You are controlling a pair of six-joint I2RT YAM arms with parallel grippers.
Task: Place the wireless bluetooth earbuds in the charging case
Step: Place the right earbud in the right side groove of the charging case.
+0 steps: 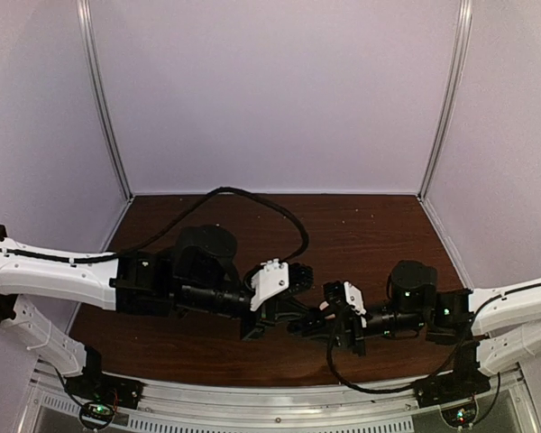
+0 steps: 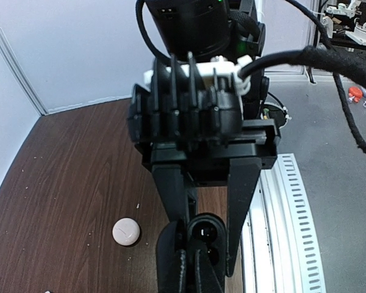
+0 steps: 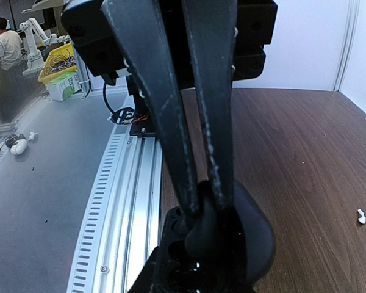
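My right gripper point(image 2: 202, 244) is shut on an open black charging case point(image 2: 210, 235), its fingers on either side, near the table's front edge. My left gripper point(image 3: 207, 204) is shut on a tiny black earbud point(image 3: 201, 235) and holds it right over the case's wells, with the lid point(image 3: 259, 238) raised to the right. In the top view the left gripper point(image 1: 298, 311) and right gripper point(image 1: 321, 317) meet at the front middle. A tiny white earbud point(image 3: 361, 216) lies on the wood. A round white case point(image 2: 126, 232) lies closed to the left.
A slotted aluminium rail point(image 3: 119, 201) runs along the table's front edge, right beside the black case. White enclosure walls point(image 1: 279, 90) stand at the back and sides. A black cable point(image 1: 270, 209) loops over the left arm.
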